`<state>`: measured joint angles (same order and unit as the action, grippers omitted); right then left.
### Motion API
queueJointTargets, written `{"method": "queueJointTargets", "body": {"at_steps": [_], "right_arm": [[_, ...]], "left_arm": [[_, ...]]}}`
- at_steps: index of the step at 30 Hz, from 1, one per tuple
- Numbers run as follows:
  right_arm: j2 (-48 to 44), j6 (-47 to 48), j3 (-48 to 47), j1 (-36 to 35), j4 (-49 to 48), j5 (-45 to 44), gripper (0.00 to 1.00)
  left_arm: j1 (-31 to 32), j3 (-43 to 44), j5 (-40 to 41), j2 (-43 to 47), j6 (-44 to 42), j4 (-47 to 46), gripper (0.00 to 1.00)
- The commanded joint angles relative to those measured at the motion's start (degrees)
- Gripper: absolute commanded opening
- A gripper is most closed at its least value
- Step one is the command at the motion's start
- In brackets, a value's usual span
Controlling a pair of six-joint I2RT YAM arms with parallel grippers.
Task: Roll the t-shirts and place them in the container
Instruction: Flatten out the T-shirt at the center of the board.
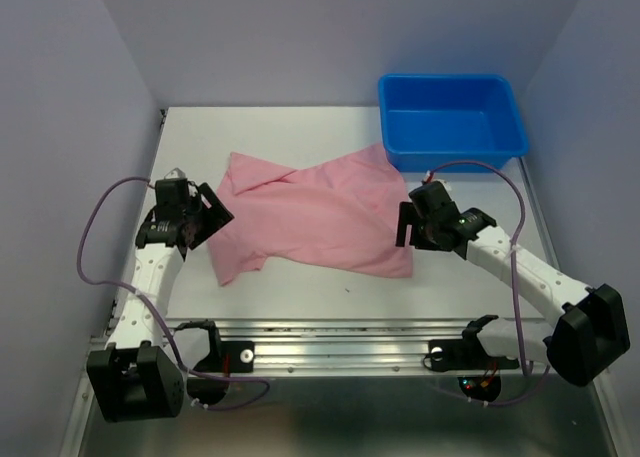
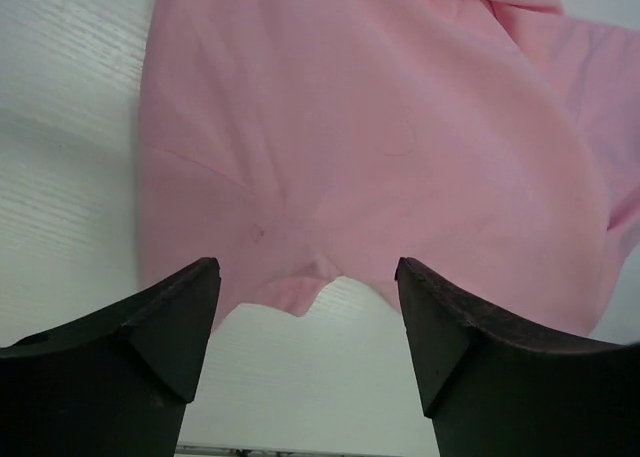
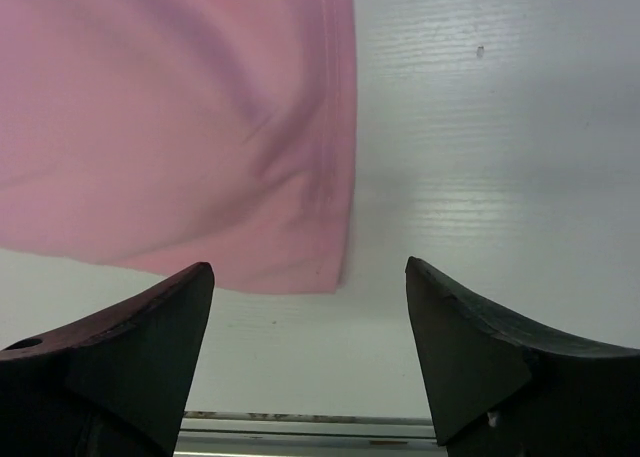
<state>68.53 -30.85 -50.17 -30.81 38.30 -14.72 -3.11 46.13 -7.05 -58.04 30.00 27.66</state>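
Shirt point(image 1: 315, 212) flat, unrolled; left gripper point(image 1: 205, 217) (9 o'clock), right gripper point(image 1: 410, 227) (4 o'clock) wide, empty. Next, likely: grasp hem, roll.

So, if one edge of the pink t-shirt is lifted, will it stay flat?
Probably not: the t-shirt lies creased and folded over itself, so it likely hangs limp. Pushed on the table, it would probably bunch rather than slide.

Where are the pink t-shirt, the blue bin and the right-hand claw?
pink t-shirt point(image 1: 320, 212): overhead view, middle of the cloth.
blue bin point(image 1: 440, 78): overhead view, its far rim.
right gripper point(image 3: 308, 267): right wrist view, midway between its open fingertips.
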Motion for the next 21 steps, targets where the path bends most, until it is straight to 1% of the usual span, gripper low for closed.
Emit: {"method": "queueJointTargets", "body": {"at_steps": [1,3,6,7,9,10,11,12,13,14,15,16,17,19,21], "right_arm": [[-1.38,-2.20,-3.61,-0.22,1.42,-5.22,0.84],[-0.34,-1.50,-6.25,-0.22,1.25,-5.67,0.86],[2.21,-0.79,-8.44,-0.22,-0.33,-4.45,0.85],[2.22,-0.96,-8.54,-0.22,-1.12,-3.31,0.84],[4.15,-1.58,-8.02,-0.22,-4.37,1.34,0.78],[5.20,-2.62,-6.62,-0.22,-5.68,4.58,0.74],[5.56,-3.33,-5.73,-0.22,-7.09,6.09,0.69],[5.99,-3.95,-4.68,-0.22,-10.06,7.24,0.55],[6.43,-5.00,-3.80,-0.22,-11.40,8.21,0.47],[6.96,-5.53,-2.14,-0.22,-12.54,8.91,0.40],[8.27,-5.97,-1.69,-0.22,-14.03,9.09,0.26],[8.98,-6.15,-1.51,-0.22,-14.57,9.27,0.21],[10.55,-6.24,-1.33,-0.22,-15.36,9.10,0.14],[12.14,-6.15,-1.42,-0.22,-16.06,8.57,0.09],[14.86,-5.89,-1.42,-0.22,-17.38,7.96,0.09]], "left_arm": [[-0.23,5.35,-0.70,0.91,-0.90,0.63,0.83],[-0.22,7.83,2.56,0.04,-1.61,1.08,0.83],[-0.14,9.86,3.36,-2.24,-2.05,-0.49,0.76],[-0.22,9.42,2.84,-3.03,-1.96,-1.63,0.68],[-0.14,7.67,0.47,-6.46,-1.70,-4.97,0.53],[-0.14,6.27,-0.06,-7.95,-1.18,-7.25,0.34],[-0.14,5.73,-0.51,-9.36,-0.82,-8.23,0.22],[-0.14,5.29,-1.47,-12.42,-0.56,-9.11,0.09],[-0.14,4.76,-1.82,-14.10,-0.21,-10.07,0.00],[-0.14,4.06,-2.35,-15.51,0.41,-11.82,0.00],[-0.14,3.80,-3.31,-17.96,0.76,-13.32,0.00],[-0.14,3.27,-3.67,-18.94,1.11,-14.03,0.00],[-0.14,3.00,-3.67,-20.52,1.72,-14.65,0.00],[-0.05,2.65,-3.24,-21.85,2.34,-15.70,0.00],[-0.05,2.82,-3.06,-24.29,3.13,-16.23,0.00]]}}
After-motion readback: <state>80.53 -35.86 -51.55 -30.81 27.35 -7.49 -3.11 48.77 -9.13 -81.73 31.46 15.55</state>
